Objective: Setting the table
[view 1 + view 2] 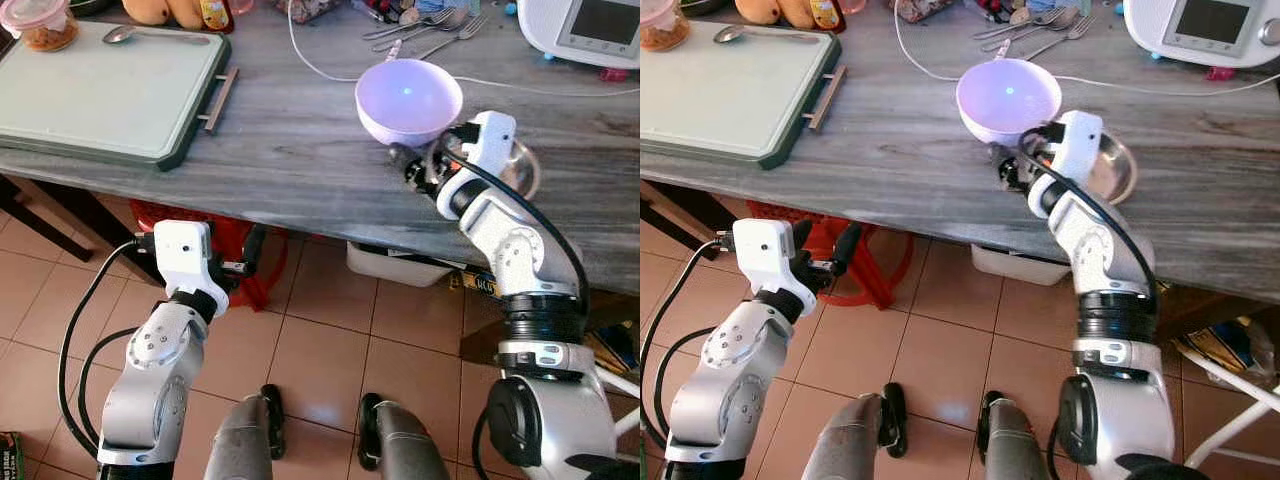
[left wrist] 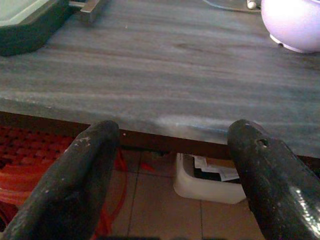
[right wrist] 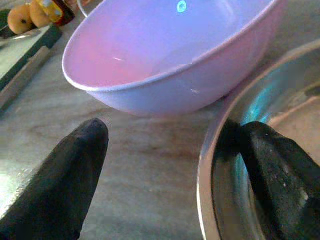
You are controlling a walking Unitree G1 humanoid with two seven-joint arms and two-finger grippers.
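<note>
Right gripper [image 3: 165, 175] low over the grey wood-grain table [image 1: 300, 150], fingers spread: one finger sits inside the steel dish [image 3: 260, 165], the other rests outside it on the table top, so the dish's rim runs between them, not yet pinched. Lilac bowl [image 3: 170, 65] stands just ahead of the fingertips, touching or nearly touching the dish's rim; cannot tell which. From the head views the bowl [image 1: 409, 100] is upright, empty, near the table's front edge, with the dish partly hidden beyond the right wrist. Beyond the bowl lie forks and spoons [image 1: 425, 30] and a white cable [image 1: 320, 70]. Left gripper [image 2: 170, 170] is just in front of the table's front edge, fingers wide apart, holding nothing; table edge straight ahead of it, green tray [image 1: 100, 90] farther off on the table with a spoon [image 1: 125, 35] on it.
</note>
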